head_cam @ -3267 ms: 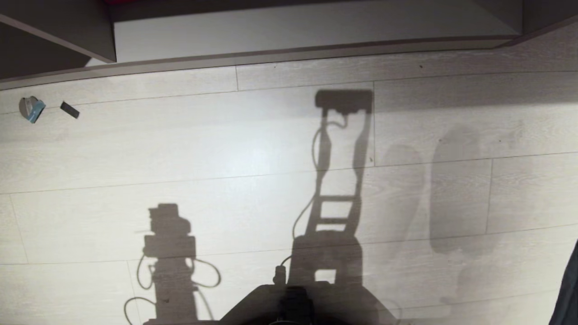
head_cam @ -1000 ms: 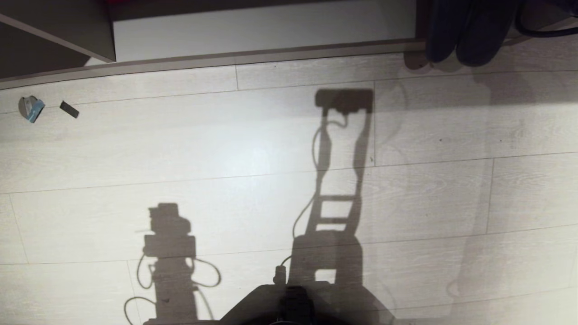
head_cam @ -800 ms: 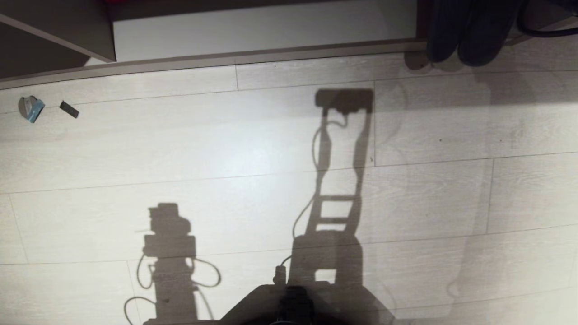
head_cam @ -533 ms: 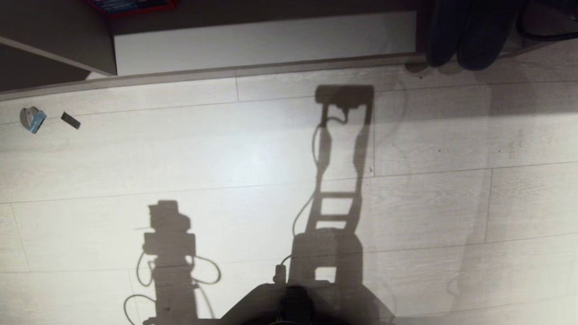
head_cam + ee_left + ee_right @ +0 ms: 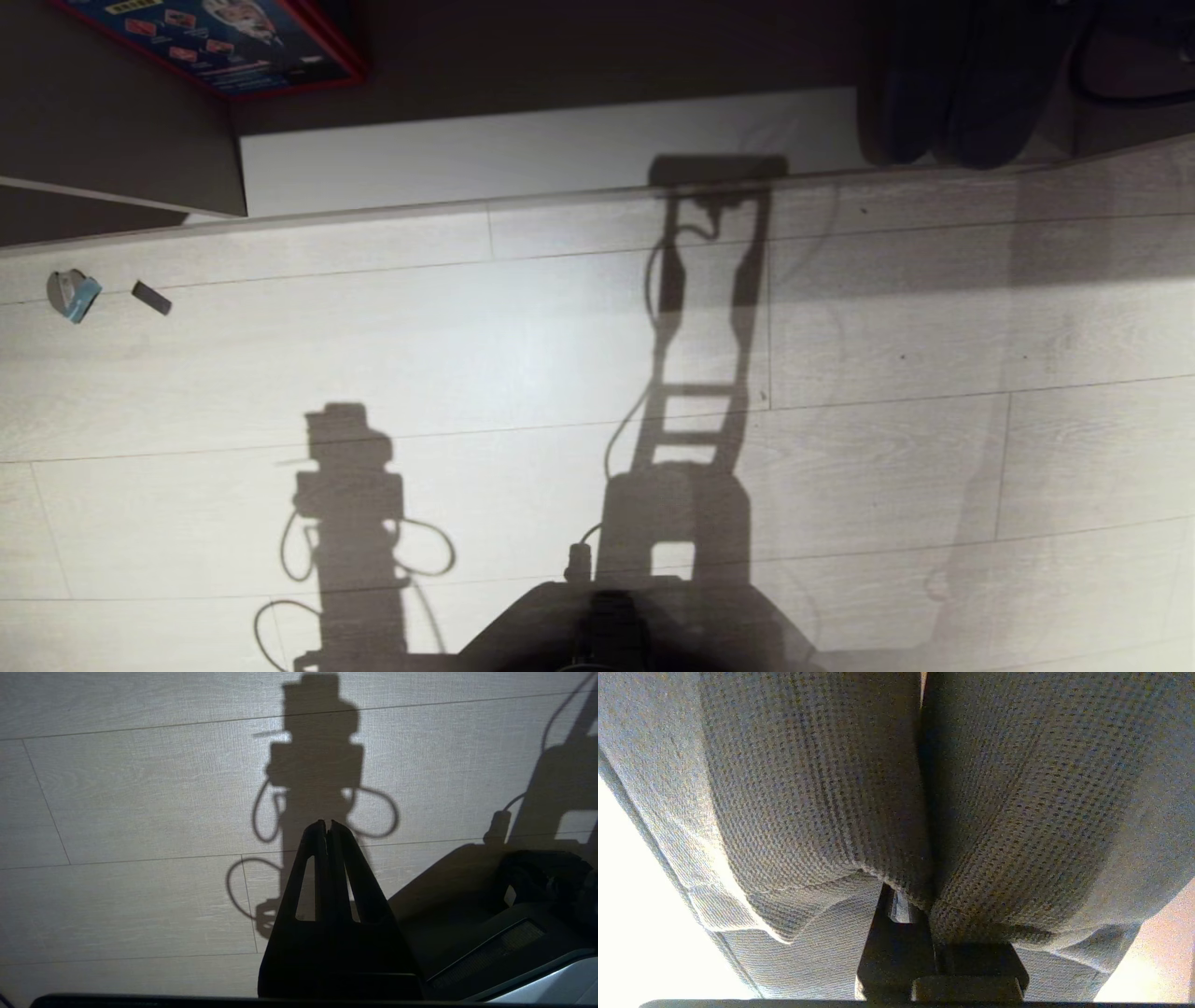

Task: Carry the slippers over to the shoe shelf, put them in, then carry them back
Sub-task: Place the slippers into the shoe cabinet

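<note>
- Slippers: two, side by side, toes down, hanging at the far right of the head view, over the front edge of the shelf.
- Right gripper: jaws clamped on the slippers. In the wrist view the knit bands fill the frame, the two inner edges pinched together between the fingers.
- Left gripper: jaws closed, empty, parked low over the floor beside the base.
- Step in hand, as I judge it: carrying the pair into the shelf opening.
- To do it well: keep the clamp firm, since the soft fabric could slip; bring the toes over the lip first, lower until the soles lie flat on the pale board, release only then.
- Risk: the toes may catch the front strip, or one slipper may drop out before the other.
- Count: two slippers, two grippers, one shelf opening in view, one red-edged box far left, two small bits of litter on the floor.
</note>
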